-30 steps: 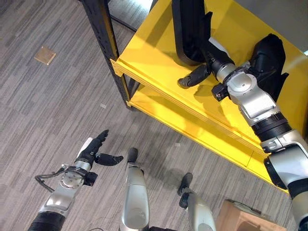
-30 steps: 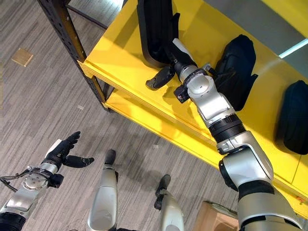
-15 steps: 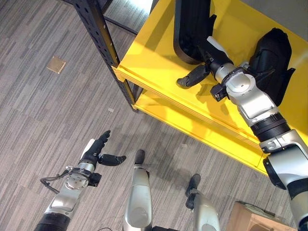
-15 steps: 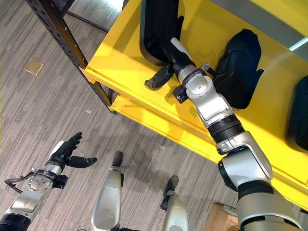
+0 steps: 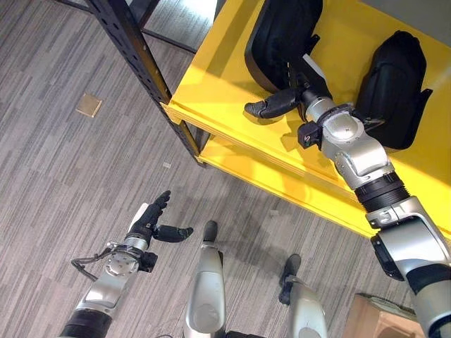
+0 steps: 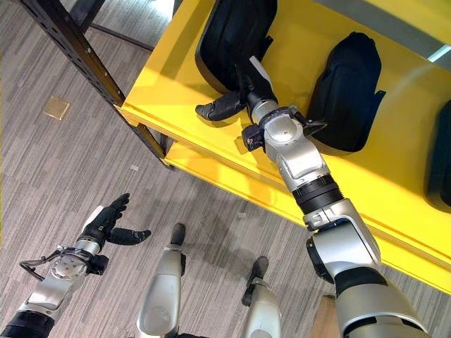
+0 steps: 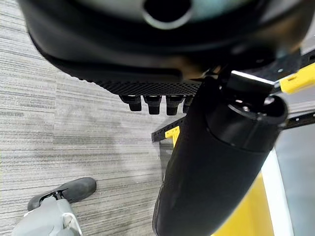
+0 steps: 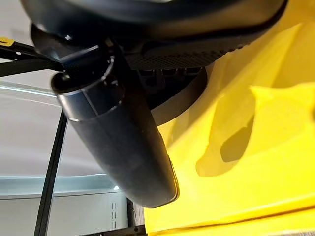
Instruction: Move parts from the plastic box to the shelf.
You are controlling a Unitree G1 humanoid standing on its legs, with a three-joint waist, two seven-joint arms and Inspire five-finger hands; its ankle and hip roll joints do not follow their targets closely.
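Grey wood-grain floor (image 5: 63, 176) takes the near ground, and over it, at about seven o'clock in the head views, the left hand (image 5: 150, 224) hangs free with its fingers straight and the thumb spread out to the side, holding nothing. In the left wrist view the same hand (image 7: 147, 78) shows short fingertips (image 7: 155, 104) in a row, with the thumb well apart from them and only floor past them. A small tan square (image 5: 89, 105) lies on the floor out at ten o'clock, well apart from everything else.

Further off, a black perforated upright (image 5: 134, 63) carries the yellow shelf (image 5: 211, 77), which runs from the centre toward one and two o'clock, with a lower yellow board (image 5: 282, 190) under it.

On the shelf's upper board, at about twelve o'clock, lies a black part (image 5: 278, 35), a rounded moulded piece. The right hand (image 5: 296, 88) is at that part's near edge: its thumb (image 5: 268, 107) sticks out flat over the yellow surface toward the shelf's front, clear of the part, while its fingers reach onto or under the dark piece, and I cannot tell whether they are curled on it or straight. The right wrist view shows the thumb (image 8: 115, 137) large, apart from the fingers, with the part's curved rim (image 8: 182, 98) just beyond them.

A second black part (image 5: 394, 84) lies on the shelf at two o'clock, near the right forearm. At the far right edge of the right eye view a third dark part (image 6: 440, 162) is partly cut off.
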